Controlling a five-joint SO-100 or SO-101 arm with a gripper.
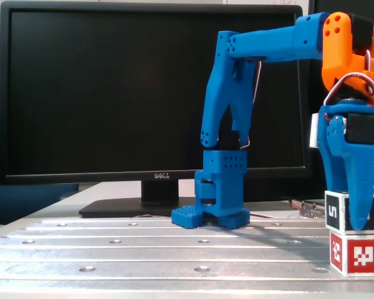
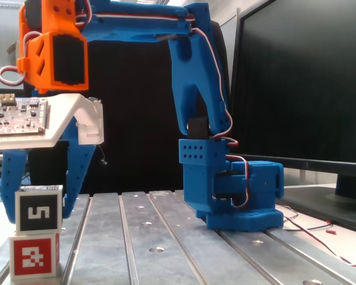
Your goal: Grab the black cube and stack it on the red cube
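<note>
A: Where's the black cube (image 1: 346,211)?

B: Sitting squarely atop the red cube (image 1: 356,253) at the slotted metal table's (image 1: 143,249) right edge in a fixed view.

A: The gripper (image 2: 38,178)?

B: Its blue fingers (image 2: 76,172) straddle the black cube; whether they touch it, I cannot tell. A Dell monitor (image 1: 112,93) stands behind.

The blue plastic printed arm (image 1: 237,106) carries an orange wrist housing (image 1: 349,53), red-and-white cables above the jaws, and a perforated blue base (image 2: 237,196).
</note>
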